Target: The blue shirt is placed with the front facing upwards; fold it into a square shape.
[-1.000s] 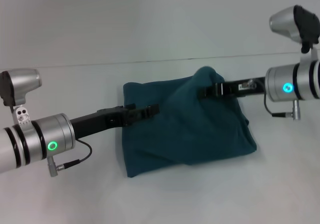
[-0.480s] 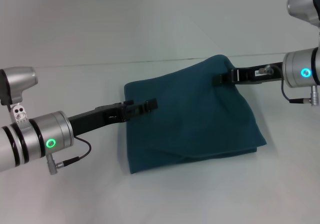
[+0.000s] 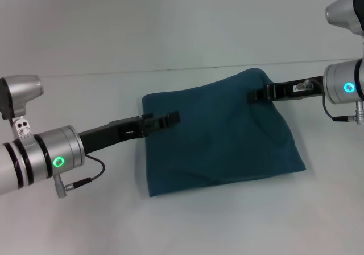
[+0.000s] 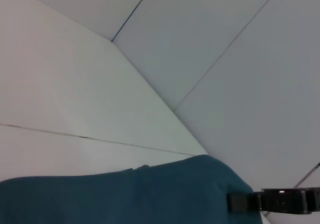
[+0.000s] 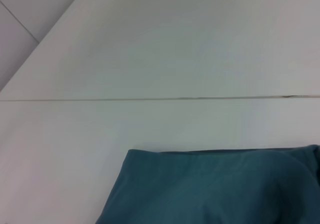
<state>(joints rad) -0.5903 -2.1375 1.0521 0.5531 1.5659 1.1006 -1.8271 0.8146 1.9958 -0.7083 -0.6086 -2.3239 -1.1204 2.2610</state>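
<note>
The shirt (image 3: 222, 135) lay folded into a rough square near the middle of the white surface (image 3: 170, 221), plain teal side up, no lettering showing. Its far right corner was lifted into a hump, while the near and left edges lay flat.

The left arm reached in low from the left edge, nearly level with the surface, its forearm pointing toward the shirt. The left claw (image 3: 170, 118) sat at the shirt's left edge, near the far left corner, over the fabric; whether its fingers were spread or pressed together could not be told.

The right arm came in from the right edge, forearm level and held a little higher than the left. The right claw (image 3: 257, 93) was pinched on the raised far right corner of the shirt, holding that fold off the surface. The left wrist view showed the same claw (image 4: 240, 202) clamped on the cloth hump (image 4: 150, 194). The right wrist view showed only shirt fabric (image 5: 215, 189) and bare surface (image 5: 150, 49) beyond.
</note>
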